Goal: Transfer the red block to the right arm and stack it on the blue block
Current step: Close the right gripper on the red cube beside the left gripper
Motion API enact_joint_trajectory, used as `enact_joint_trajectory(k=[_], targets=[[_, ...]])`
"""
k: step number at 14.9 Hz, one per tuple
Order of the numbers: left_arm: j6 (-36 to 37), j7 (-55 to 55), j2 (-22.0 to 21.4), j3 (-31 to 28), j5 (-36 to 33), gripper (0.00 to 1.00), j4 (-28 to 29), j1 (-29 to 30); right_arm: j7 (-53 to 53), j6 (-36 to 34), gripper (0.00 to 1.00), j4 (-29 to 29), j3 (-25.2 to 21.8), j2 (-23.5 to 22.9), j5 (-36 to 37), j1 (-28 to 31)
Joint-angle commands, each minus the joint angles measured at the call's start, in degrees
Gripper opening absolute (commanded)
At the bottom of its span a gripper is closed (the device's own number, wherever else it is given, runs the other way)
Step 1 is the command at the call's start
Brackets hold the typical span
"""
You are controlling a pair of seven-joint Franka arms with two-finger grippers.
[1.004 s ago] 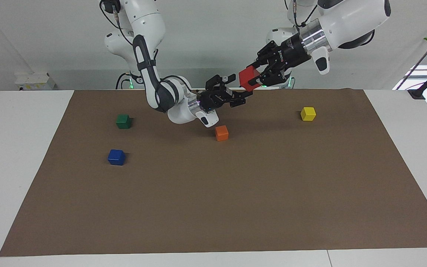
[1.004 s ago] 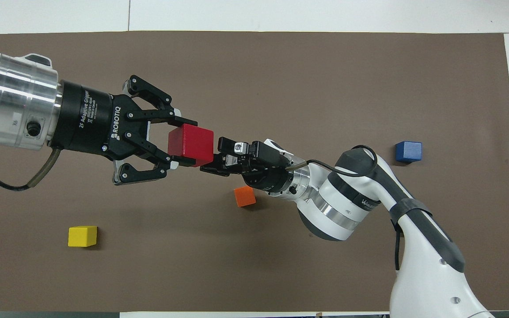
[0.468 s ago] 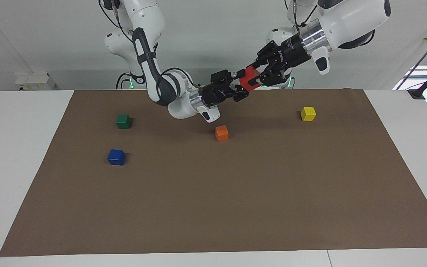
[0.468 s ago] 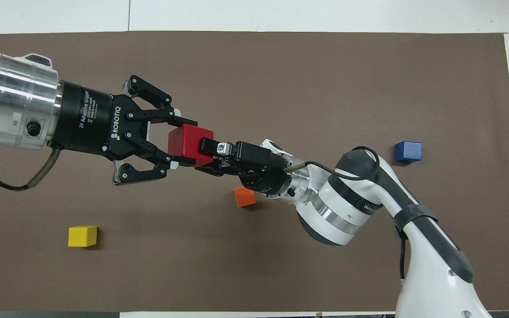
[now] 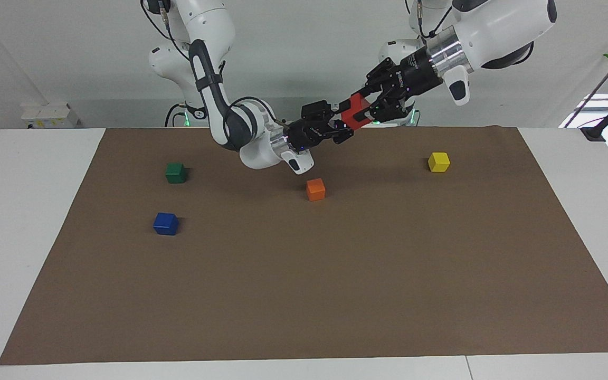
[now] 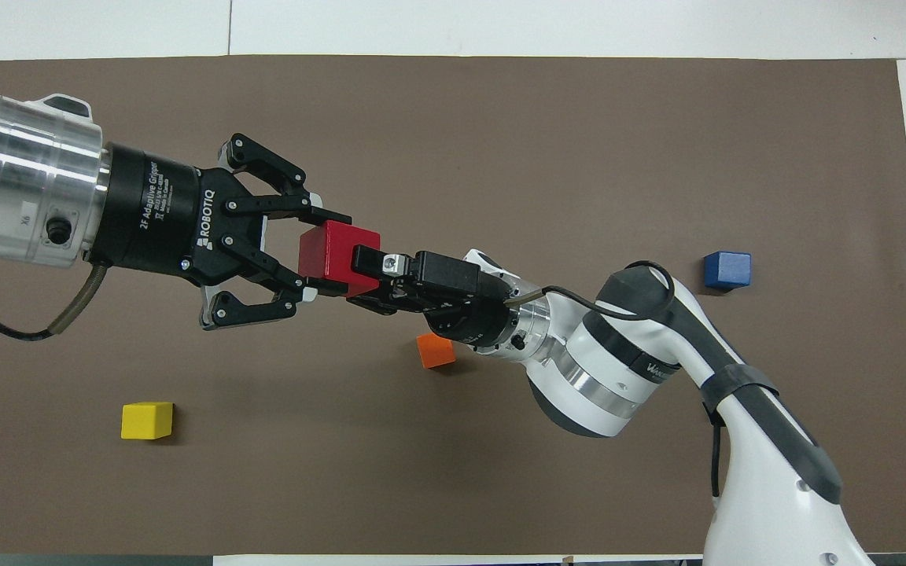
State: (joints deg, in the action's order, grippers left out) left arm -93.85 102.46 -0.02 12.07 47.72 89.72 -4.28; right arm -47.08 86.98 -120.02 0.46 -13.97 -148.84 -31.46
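Observation:
The red block (image 5: 357,107) (image 6: 329,250) is held in the air by my left gripper (image 5: 364,112) (image 6: 330,256), which is shut on it over the middle of the brown mat (image 5: 304,295). My right gripper (image 5: 342,123) (image 6: 362,279) is shut too, and its jaws grip the block's free end. The blue block (image 5: 165,224) (image 6: 727,270) sits alone on the mat toward the right arm's end of the table.
An orange cube (image 5: 315,189) (image 6: 435,350) lies on the mat just below the two grippers. A green cube (image 5: 176,172) sits nearer the robots than the blue block. A yellow cube (image 5: 438,161) (image 6: 146,420) lies toward the left arm's end.
My right gripper has risen and moved in on the red block and its jaws have shut on it. My left gripper has held the block almost still.

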Motion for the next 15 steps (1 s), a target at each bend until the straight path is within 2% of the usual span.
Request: enact_joint_trajectory(k=[1, 7, 9, 10, 15], targets=[[-0.63, 0.73, -1.3, -0.55, 0.01, 0.0, 1.33, -0.9, -0.38, 1.26, 0.0, -0.04, 0.59, 0.53, -7.17, -0.62], [-0.72, 0.64, -1.39, -0.55, -0.34, 0.02, 1.42, -1.08, -0.3, 1.17, 0.0, -0.04, 0.59, 0.44, -7.17, -0.27], [-1.16, 0.81, -1.39, -0.55, -0.34, 0.62, 1.33, -0.99, -0.3, 1.17, 0.0, -0.04, 0.59, 0.44, -7.17, -0.18], [-1.16, 1.16, -1.3, -0.55, -0.34, 1.0, 1.25, -0.99, -0.3, 1.09, 0.0, -0.04, 0.59, 0.44, -7.08, -0.18], [-1.07, 1.17, -1.3, -0.55, -0.34, 1.0, 1.33, -0.99, -0.3, 1.0, 0.0, -0.04, 0.59, 0.44, -7.08, 0.0]])
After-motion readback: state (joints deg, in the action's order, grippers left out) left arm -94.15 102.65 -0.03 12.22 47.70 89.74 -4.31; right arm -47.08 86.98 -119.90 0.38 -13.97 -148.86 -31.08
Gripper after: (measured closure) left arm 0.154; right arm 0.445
